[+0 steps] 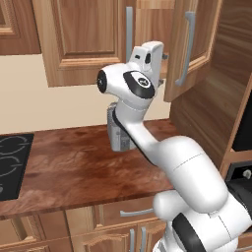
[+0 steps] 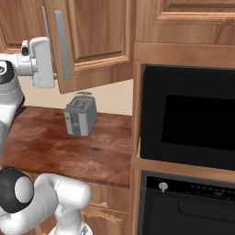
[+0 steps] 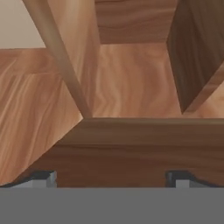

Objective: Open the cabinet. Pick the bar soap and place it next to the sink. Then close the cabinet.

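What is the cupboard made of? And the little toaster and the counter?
The cabinet looks like brown wood, with grain lines on its doors; its bar handles look like dull grey metal. The toaster looks like brushed grey metal, maybe plastic. The countertop looks like glossy reddish wood, or possibly stone, with mottled streaks.

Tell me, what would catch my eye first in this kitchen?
The big white arm, reaching up from the lower front to the wooden cabinet on the wall, whose right door stands swung open. Below it a small grey toaster sits on the reddish-brown counter. To the right, a black oven is built into a tall wooden unit.
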Motion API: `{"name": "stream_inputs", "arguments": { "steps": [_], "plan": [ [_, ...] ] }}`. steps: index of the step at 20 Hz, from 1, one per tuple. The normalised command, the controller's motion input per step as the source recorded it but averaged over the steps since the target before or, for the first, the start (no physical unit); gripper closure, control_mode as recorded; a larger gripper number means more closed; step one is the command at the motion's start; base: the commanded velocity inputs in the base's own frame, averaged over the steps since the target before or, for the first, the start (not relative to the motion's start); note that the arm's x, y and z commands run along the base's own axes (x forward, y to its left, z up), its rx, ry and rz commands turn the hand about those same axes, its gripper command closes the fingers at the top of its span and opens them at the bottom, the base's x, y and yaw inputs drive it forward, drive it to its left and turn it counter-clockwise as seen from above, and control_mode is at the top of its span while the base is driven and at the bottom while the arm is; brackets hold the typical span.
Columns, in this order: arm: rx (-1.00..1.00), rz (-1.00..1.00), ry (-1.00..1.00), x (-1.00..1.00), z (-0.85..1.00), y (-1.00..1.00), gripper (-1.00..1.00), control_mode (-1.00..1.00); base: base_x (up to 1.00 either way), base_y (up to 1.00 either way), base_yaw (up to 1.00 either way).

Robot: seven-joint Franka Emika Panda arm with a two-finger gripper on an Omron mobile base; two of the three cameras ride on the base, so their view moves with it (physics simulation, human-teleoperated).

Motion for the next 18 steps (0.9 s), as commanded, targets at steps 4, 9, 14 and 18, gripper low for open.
{"name": "stream_inputs", "arguments": {
  "steps": [4,9,14,18],
  "plan": [
    [0.01,-0.02,0.0,0.29,0.0,-0.36,-1.0,-1.0,0.0,0.0,0.0],
    [0.06,-0.09,0.0,-0.2,0.0,-0.47,-1.0,-1.0,0.0,0.0,0.0],
    [0.05,-0.07,0.0,-0.62,0.09,-0.4,-1.0,-1.0,0.0,0.0,0.0],
    [0.04,-0.03,0.0,-0.64,0.15,-0.32,-1.0,-1.0,0.0,0.0,0.0]
  ]
}}
